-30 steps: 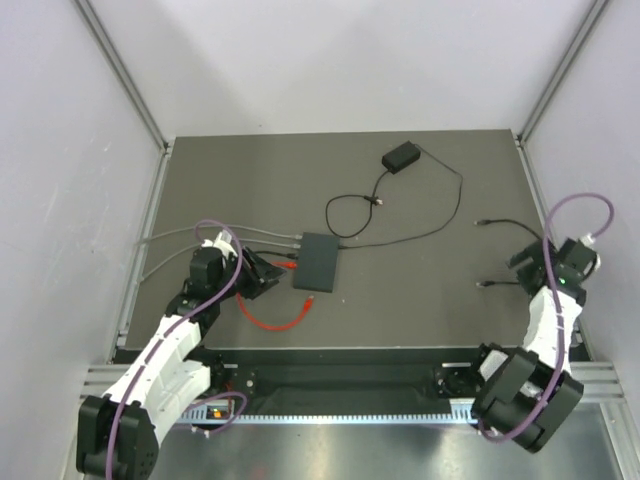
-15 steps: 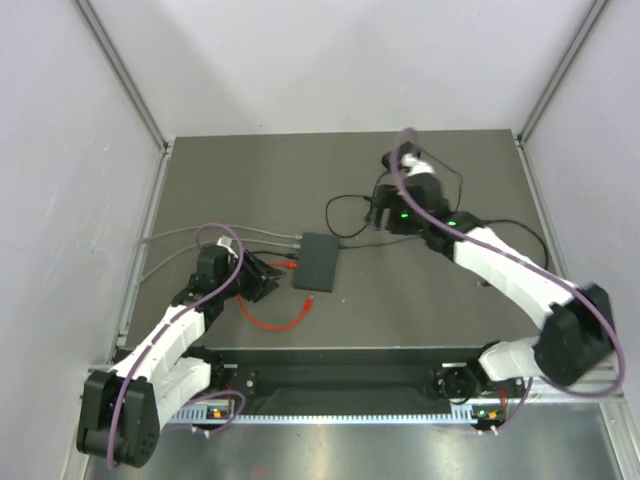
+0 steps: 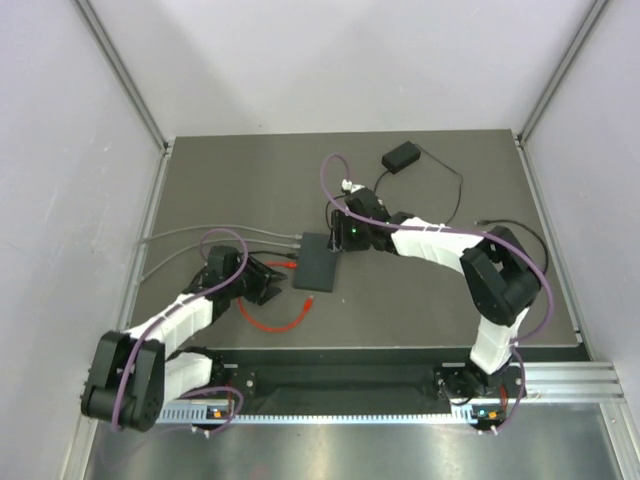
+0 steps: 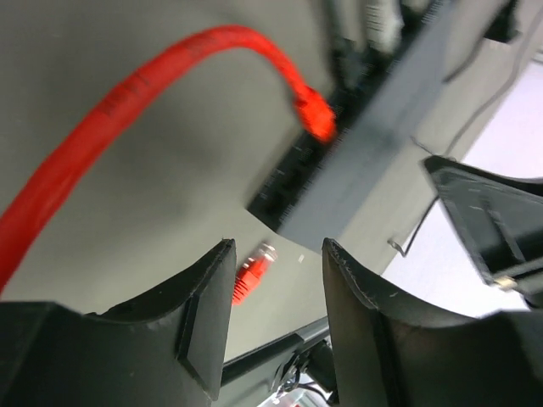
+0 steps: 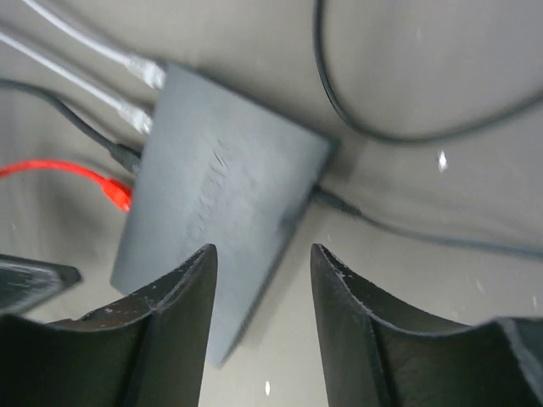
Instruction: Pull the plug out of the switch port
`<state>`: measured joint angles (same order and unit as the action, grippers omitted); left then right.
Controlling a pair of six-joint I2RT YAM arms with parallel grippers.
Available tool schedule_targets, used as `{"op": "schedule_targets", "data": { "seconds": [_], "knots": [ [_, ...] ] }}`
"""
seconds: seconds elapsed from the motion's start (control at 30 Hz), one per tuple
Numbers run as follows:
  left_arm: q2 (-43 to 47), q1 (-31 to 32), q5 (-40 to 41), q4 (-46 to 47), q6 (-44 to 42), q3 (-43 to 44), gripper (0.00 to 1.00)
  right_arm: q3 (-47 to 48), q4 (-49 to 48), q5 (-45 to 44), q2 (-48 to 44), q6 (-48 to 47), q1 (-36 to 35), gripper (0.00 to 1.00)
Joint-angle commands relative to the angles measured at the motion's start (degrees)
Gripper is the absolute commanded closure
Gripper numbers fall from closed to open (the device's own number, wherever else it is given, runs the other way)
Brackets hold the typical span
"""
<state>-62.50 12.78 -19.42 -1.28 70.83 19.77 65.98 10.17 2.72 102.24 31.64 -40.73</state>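
The switch is a flat black box in the middle of the table. A red plug sits in a port on its left edge; its red cable loops forward and ends in a loose plug. My left gripper stands open just left of the switch, apart from the red plug, with nothing between its fingers. My right gripper hovers open over the switch's far right corner, its jaws either side of that edge and holding nothing. In the right wrist view the red plug shows at the left.
Two grey cables and a black one also plug into the switch's left edge. A thin black cord runs from the switch's right side to a small power brick at the back. Walls close in both sides.
My right arm has swung from the table's right edge across to the switch, and its jaws have narrowed. The left gripper has stayed next to the red plug.
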Motion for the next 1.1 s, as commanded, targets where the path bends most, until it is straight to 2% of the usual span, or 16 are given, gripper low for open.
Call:
{"op": "schedule_targets", "data": {
  "seconds": [0.0, 0.17, 0.3, 0.47, 0.73, 0.9, 1.07],
  "knots": [
    [-3.93, 0.5, 1.49, 5.49, 2.82, 1.76, 0.5, 4.34, -4.45, -0.26, 2.0, -2.89, -0.23, 0.51],
    [-5.61, 1.64, 4.82, 6.99, 3.79, 1.94, 0.5, 7.23, -3.68, 0.09, 5.34, -4.74, 0.04, 0.46],
    [-3.51, 2.43, 8.07, 13.99, 6.94, -1.48, 0.5, 9.26, -3.49, 0.61, 7.89, -6.5, 0.56, 0.41],
    [-2.01, 4.27, 12.55, 15.69, 8.1, -2.64, 0.5, 10.31, -3.93, 3.16, 10.26, -6.42, 0.74, 0.42],
    [-10.88, 7.87, 16.52, 23.15, 10.82, -2.72, 0.5, 9.96, -6.04, 7.21, 11.32, -4.57, 0.65, 0.47],
    [-13.79, 9.54, 20.37, 32.11, 11.27, -5.09, 0.58, 9.7, -5.78, 7.47, 11.06, -3.95, 0.74, 0.49],
    [-13.88, 10.78, 24.07, 32.57, 8.89, -5.27, 0.58, 9.08, -6.39, 8.88, 11.23, -3.95, 0.83, 0.5]
  ]
}}
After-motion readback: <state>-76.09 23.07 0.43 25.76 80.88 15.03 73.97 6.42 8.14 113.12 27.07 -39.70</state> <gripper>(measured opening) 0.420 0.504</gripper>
